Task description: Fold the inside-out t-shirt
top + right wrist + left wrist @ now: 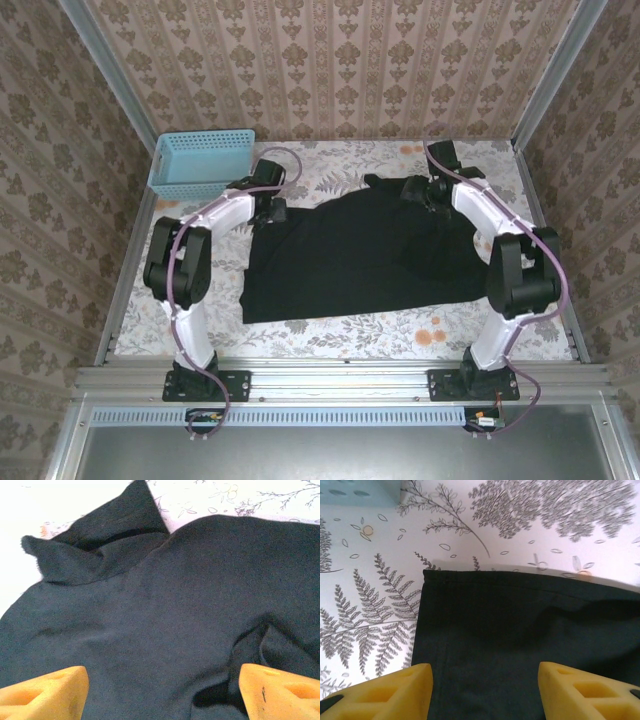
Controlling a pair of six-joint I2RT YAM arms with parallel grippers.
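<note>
The inside-out t-shirt (360,250), plain black, lies spread flat across the middle of the table. My left gripper (276,210) hovers over its far-left corner. In the left wrist view the left gripper (485,692) is part open, its yellow fingers (395,695) apart above the shirt's straight hemmed corner (470,610). My right gripper (425,190) is over the shirt's far-right part. The right wrist view has that gripper (162,695) open above wrinkled fabric (165,605), with a folded flap (100,540) ahead. Nothing is pinched by either gripper.
A light blue basket (203,163) stands at the table's far-left corner, and its wall (360,492) is just beyond the left gripper. The floral tablecloth (340,335) lies bare in front of the shirt. Patterned walls enclose three sides.
</note>
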